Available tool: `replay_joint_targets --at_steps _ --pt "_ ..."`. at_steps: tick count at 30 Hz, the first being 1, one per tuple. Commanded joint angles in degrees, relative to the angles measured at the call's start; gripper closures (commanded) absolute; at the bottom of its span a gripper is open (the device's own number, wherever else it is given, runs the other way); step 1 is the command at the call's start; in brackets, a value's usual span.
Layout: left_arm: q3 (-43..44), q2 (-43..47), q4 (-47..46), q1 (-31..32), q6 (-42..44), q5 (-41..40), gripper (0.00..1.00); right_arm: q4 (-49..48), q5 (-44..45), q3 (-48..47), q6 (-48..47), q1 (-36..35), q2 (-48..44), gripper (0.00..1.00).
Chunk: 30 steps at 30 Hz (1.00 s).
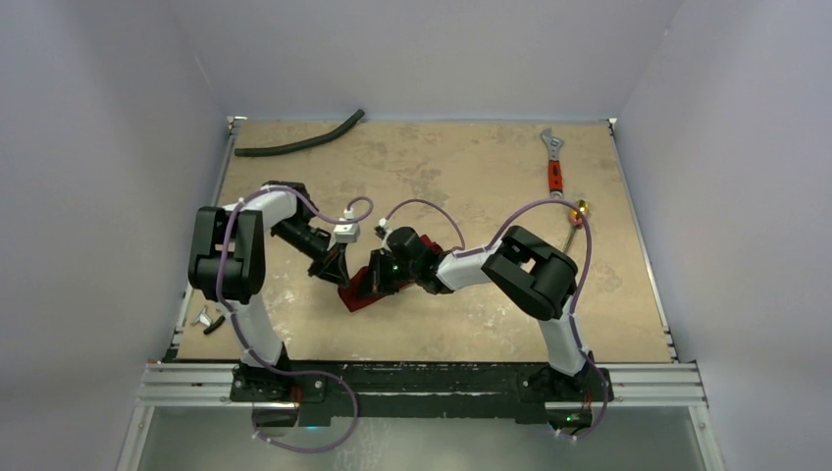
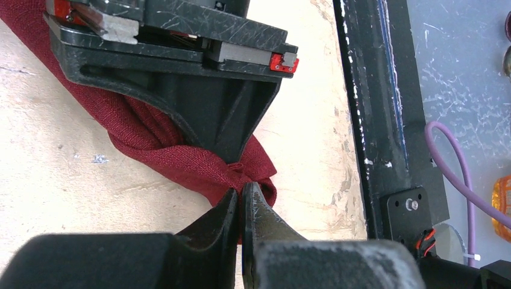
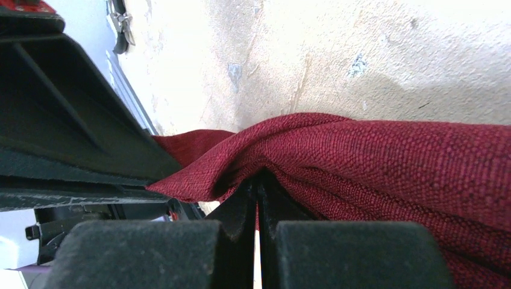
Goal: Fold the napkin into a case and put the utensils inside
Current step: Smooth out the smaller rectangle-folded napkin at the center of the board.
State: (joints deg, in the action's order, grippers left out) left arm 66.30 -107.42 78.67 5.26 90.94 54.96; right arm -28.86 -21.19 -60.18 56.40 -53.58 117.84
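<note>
The dark red napkin [image 1: 355,296] lies bunched in a narrow heap on the table's middle, between my two grippers. My left gripper [image 1: 338,270] is shut on one corner of the napkin [image 2: 175,156], its fingertips [image 2: 232,201] pinching the cloth. My right gripper [image 1: 378,280] faces it closely and is shut on a raised fold of the napkin [image 3: 391,162]. In the left wrist view the right gripper's black body [image 2: 181,66] presses over the cloth. A yellow-and-red-handled screwdriver [image 1: 579,209] lies far right, its handle partly behind the right arm's cable. No folded case shows.
A red-handled silver wrench [image 1: 554,165] lies at the back right. A black hose [image 1: 299,142] lies at the back left. Small metal pieces [image 1: 206,319] sit at the left edge. The black rail [image 1: 422,378] runs along the near edge, close to the napkin in the left wrist view [image 2: 373,90].
</note>
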Motion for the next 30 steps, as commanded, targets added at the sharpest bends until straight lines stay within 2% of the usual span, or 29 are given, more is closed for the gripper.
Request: replay_joint_targets --at_steps 1,9,16,20,24,26,30 --pt "-0.7 5.0 3.7 -0.2 -0.2 4.0 1.00 6.6 5.9 1.5 -0.5 0.5 3.2 1.00" --pt "-2.9 6.0 3.7 0.5 2.1 3.0 1.00 6.1 5.8 1.7 0.3 0.7 3.2 1.00" --pt "-5.2 -2.0 1.5 4.3 6.4 4.8 0.99 2.8 6.7 3.9 1.5 0.6 0.9 1.00" --pt "-5.1 -2.2 -9.2 3.7 -3.5 2.1 0.99 1.2 7.2 4.7 1.0 0.7 -0.6 1.00" --pt "-10.1 5.7 -28.2 2.0 -22.6 -6.7 0.99 -1.3 8.0 6.2 0.8 0.6 -2.9 1.00" --pt "-12.6 8.8 -34.2 2.0 -27.5 -11.8 0.92 -1.7 8.2 6.1 0.4 0.6 -3.6 1.00" --pt "-14.5 11.8 -39.4 2.0 -33.0 -15.9 0.89 -0.6 7.6 6.4 -1.5 0.5 -6.6 0.98"
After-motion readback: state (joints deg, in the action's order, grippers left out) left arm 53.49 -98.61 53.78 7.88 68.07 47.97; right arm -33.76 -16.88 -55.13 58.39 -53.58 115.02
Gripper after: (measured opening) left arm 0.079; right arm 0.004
